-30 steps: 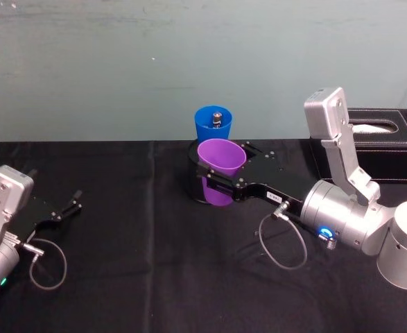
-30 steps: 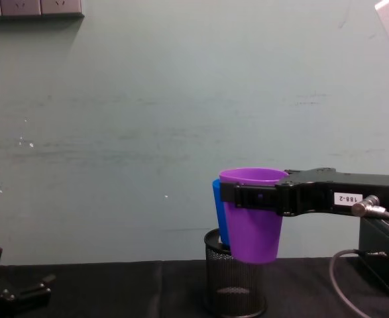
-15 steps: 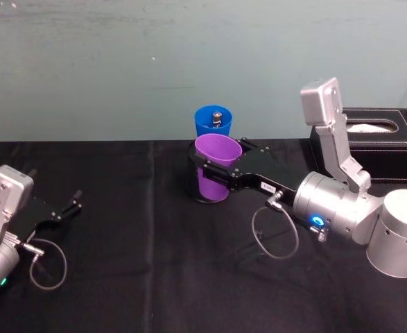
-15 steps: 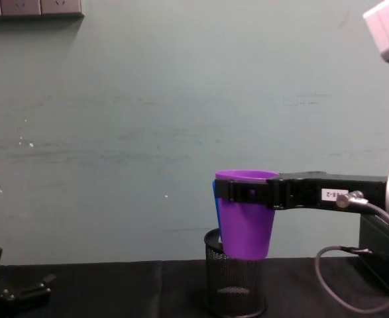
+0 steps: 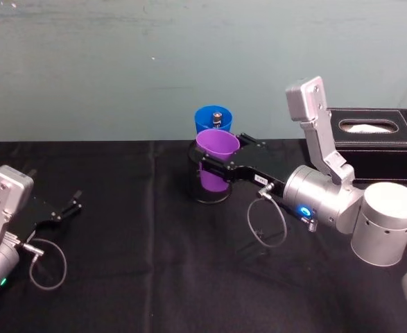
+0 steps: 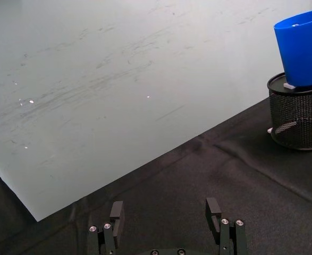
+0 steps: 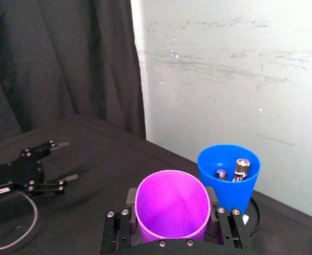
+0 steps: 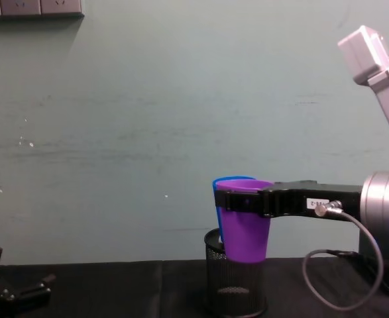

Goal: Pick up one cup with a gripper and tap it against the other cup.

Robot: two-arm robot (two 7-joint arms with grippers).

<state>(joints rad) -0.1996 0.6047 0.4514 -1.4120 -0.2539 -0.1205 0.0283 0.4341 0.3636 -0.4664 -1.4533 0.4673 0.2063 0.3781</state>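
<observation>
The purple cup [image 5: 217, 166] hangs upright above the table with my right gripper [image 5: 220, 154] shut on it just below its rim. In the chest view the purple cup [image 8: 245, 232] overlaps the blue cup [image 8: 232, 179] behind it, and the right gripper [image 8: 244, 201] reaches in from the right. The blue cup [image 5: 213, 118] stands on an upturned black wire-mesh pen holder [image 5: 206, 195] near the wall. From the right wrist, the purple cup [image 7: 171, 204] sits very close to the blue cup [image 7: 228, 178]; I cannot tell whether they touch. My left gripper [image 5: 75, 202] rests open at the far left.
Small metal items [image 7: 241, 167] lie inside the blue cup. A black tissue box [image 5: 373, 132] stands at the back right, beside the right arm. The wall rises directly behind the blue cup. A cable loop [image 5: 265, 225] hangs under the right wrist.
My right arm has carried the purple cup away from me toward the wall and slightly lower, closing on the blue cup. The left arm has not moved.
</observation>
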